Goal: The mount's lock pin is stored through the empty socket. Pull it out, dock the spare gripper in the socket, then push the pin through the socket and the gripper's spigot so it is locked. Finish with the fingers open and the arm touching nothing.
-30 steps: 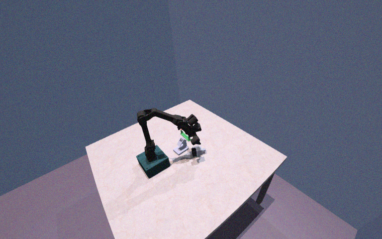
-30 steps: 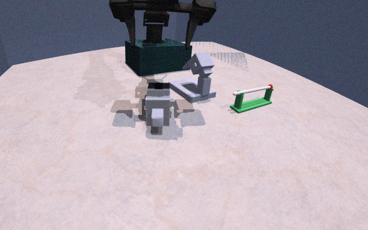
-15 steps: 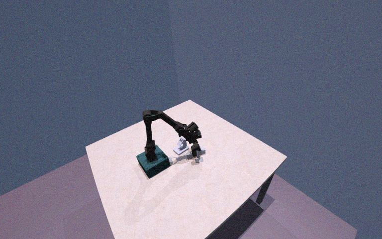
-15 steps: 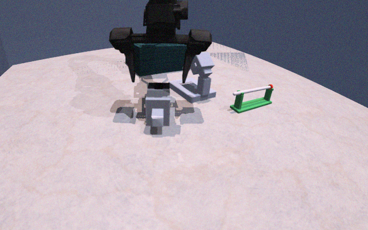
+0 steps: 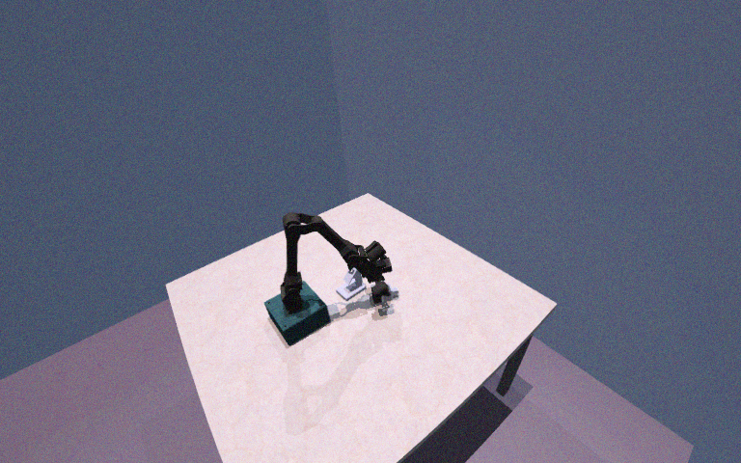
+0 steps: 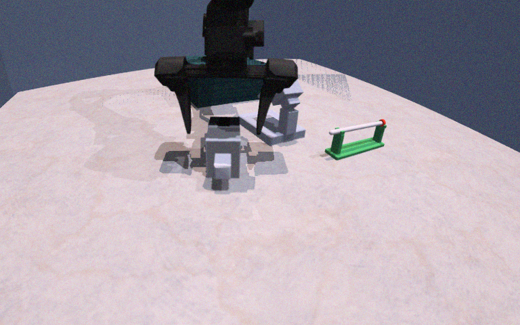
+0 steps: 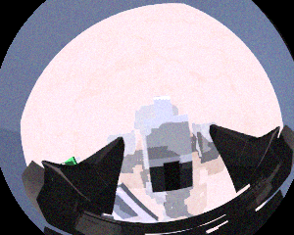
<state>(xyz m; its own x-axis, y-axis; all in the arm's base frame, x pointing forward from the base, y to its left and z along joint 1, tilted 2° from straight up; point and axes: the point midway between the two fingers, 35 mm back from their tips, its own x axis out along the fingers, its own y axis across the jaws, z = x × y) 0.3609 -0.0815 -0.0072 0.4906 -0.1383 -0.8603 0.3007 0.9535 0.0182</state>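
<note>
My gripper [image 6: 223, 133] [image 7: 167, 133] is open, with nothing between its fingers. It points down over the spare gripper, one finger toward each side. The spare gripper [image 6: 223, 147] [image 7: 169, 139], a grey block with a black end and a smaller grey block at its other end, lies on the table. The pale grey mount [image 5: 348, 292] [image 6: 288, 124] [image 7: 123, 203] stands beside it, with its tilted socket [image 6: 292, 91] partly hidden behind my finger in the exterior view. The white lock pin [image 6: 355, 127] with a red end lies across the green rack [image 6: 355, 149], out of the socket.
The teal arm base [image 5: 306, 324] [image 6: 226, 90] stands behind the mount and the spare gripper in the exterior view. The green rack is to the right of the mount there; only a bit of it shows past my left finger in the wrist view.
</note>
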